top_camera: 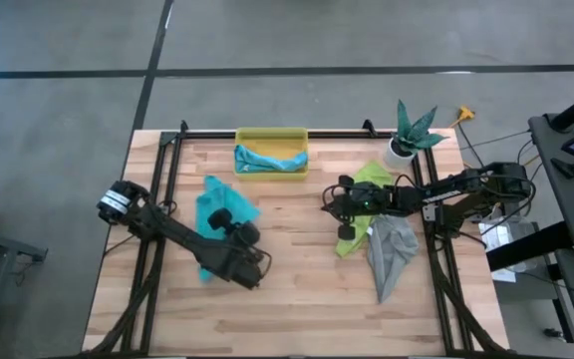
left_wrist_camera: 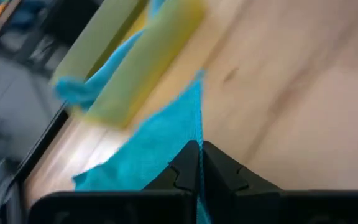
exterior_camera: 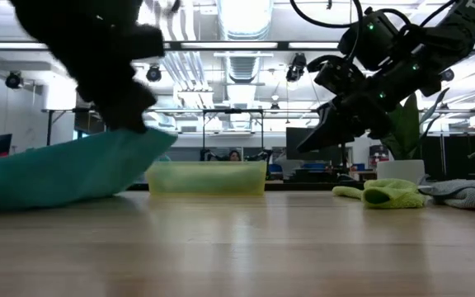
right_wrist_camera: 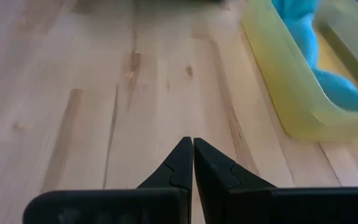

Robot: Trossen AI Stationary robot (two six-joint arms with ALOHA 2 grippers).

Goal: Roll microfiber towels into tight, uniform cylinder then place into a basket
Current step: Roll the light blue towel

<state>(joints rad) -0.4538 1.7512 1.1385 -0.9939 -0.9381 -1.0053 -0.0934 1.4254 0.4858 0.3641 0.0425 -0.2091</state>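
Left gripper (left_wrist_camera: 199, 163) pinching teal towel (left_wrist_camera: 148, 146), wrist-only

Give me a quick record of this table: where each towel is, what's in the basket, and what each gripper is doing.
teal towel: left side of table, pinched in left gripper, fingers shut on its edge
light blue towel: lying in the basket, bunched up
lime green towel: right of centre, crumpled
grey towel: beside the green one, nearer the front edge
right gripper: shut, empty, above bare wood
plant pot: back right corner
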